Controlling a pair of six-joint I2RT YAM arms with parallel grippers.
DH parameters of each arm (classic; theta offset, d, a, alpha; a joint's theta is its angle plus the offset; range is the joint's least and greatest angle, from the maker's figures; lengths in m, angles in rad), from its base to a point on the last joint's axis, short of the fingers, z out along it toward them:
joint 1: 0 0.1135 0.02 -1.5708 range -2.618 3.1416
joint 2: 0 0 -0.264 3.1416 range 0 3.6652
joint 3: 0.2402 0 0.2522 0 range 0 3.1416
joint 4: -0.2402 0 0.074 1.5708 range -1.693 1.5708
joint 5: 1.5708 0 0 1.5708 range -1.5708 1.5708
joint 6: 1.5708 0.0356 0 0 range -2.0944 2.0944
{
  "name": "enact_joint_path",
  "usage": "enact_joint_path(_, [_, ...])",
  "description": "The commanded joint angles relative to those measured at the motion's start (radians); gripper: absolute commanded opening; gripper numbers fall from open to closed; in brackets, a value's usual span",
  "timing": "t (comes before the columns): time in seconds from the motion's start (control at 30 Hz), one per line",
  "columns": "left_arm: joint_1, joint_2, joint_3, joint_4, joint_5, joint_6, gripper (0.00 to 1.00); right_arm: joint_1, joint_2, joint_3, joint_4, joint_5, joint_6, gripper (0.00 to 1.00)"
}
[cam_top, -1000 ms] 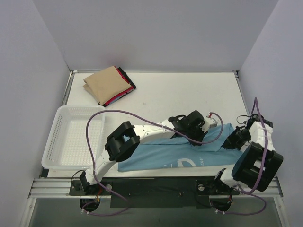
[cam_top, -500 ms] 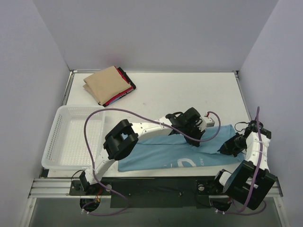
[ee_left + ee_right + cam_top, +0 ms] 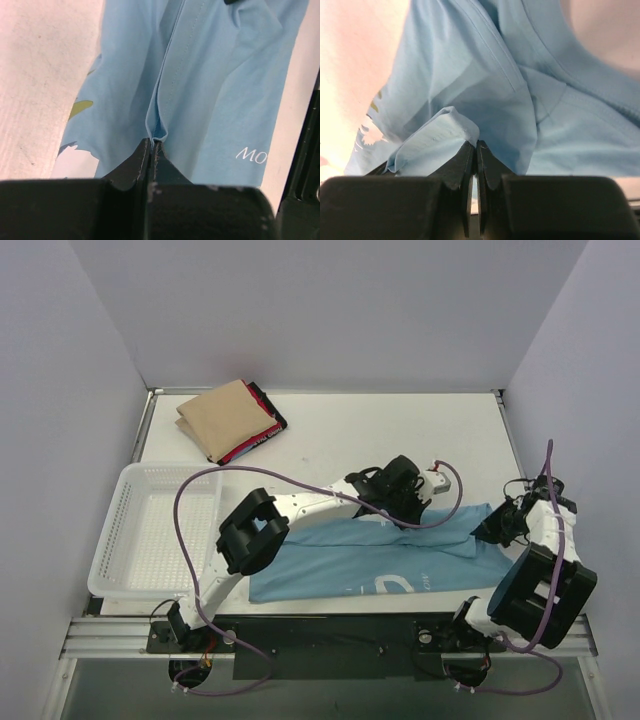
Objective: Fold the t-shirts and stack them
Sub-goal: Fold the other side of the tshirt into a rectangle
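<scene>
Left gripper [image 3: 151,144] and right gripper [image 3: 474,145] each pinch the soft light blue printed t-shirt [image 3: 340,565], near-right on the white table [image 3: 380,435]. Its held edge has shifted back slightly, so the fold looks underway; stacking pending.

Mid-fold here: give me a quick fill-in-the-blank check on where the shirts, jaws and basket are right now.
1. The pinched t-shirt, gripped by the left jaws and the right jaws, is light ___.
2. The tan t-shirt lies folded on top of a ___ one.
3. In the top view, the white basket sits on the ___ side of the table.

Missing words: blue; red-and-black; left.
</scene>
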Motion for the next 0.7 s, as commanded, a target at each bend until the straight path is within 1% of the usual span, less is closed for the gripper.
enact_joint_path(0.0, [-0.003, -0.014, 0.026, 0.05, -0.109, 0.043, 0.0, 0.007, -0.086, -0.062, 0.193, -0.031, -0.025, 0.0])
enact_joint_path(0.07, [-0.001, -0.009, 0.026, 0.059, -0.136, 0.049, 0.0, 0.01, -0.103, -0.094, 0.258, -0.041, -0.034, 0.0])
enact_joint_path(0.13, [-0.001, 0.0, 0.031, 0.06, -0.162, 0.083, 0.0, 0.013, -0.094, -0.112, 0.281, -0.046, -0.037, 0.0])
enact_joint_path(0.33, [-0.006, 0.023, 0.04, 0.06, -0.183, 0.103, 0.0, 0.021, -0.013, -0.079, 0.286, -0.063, -0.03, 0.0])
enact_joint_path(0.43, [-0.009, 0.035, 0.043, 0.063, -0.199, 0.117, 0.0, 0.023, 0.036, -0.06, 0.266, -0.048, -0.03, 0.0])
enact_joint_path(0.6, [-0.018, 0.052, 0.051, 0.063, -0.257, 0.126, 0.0, 0.023, 0.078, -0.033, 0.247, -0.026, -0.024, 0.0])
enact_joint_path(0.67, [-0.02, 0.052, 0.06, 0.062, -0.265, 0.138, 0.01, 0.023, 0.087, -0.022, 0.235, -0.028, -0.033, 0.02])
